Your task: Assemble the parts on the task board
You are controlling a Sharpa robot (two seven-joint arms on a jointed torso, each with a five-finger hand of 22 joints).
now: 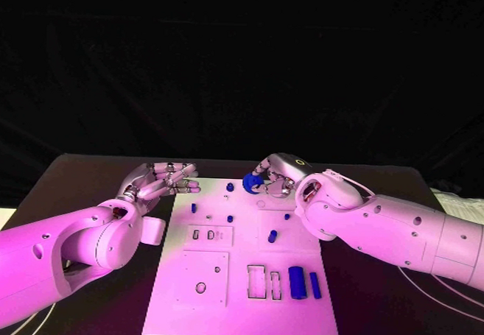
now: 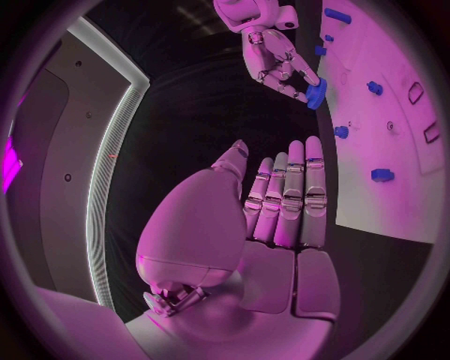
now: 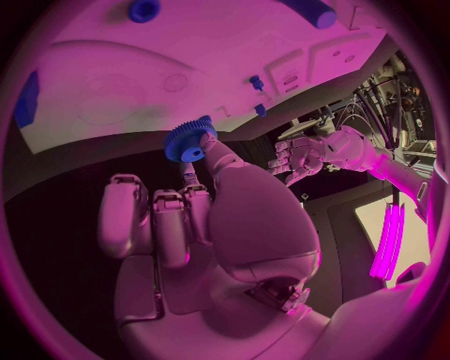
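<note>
**Gear held over the far edge of the board**

At the far end of the task board (image 1: 243,285), the head view shows the right hand (image 1: 273,176) pinching a blue gear (image 1: 253,182). The left hand (image 1: 162,181) hovers empty, fingers apart, just left of the board over the bench (image 1: 82,184).

In the left wrist view, the gear (image 2: 317,93) sits at the fingertips.

In the right wrist view, the pinch on the gear (image 3: 190,139) looks shallow; it could slip or tilt before seating.
</note>
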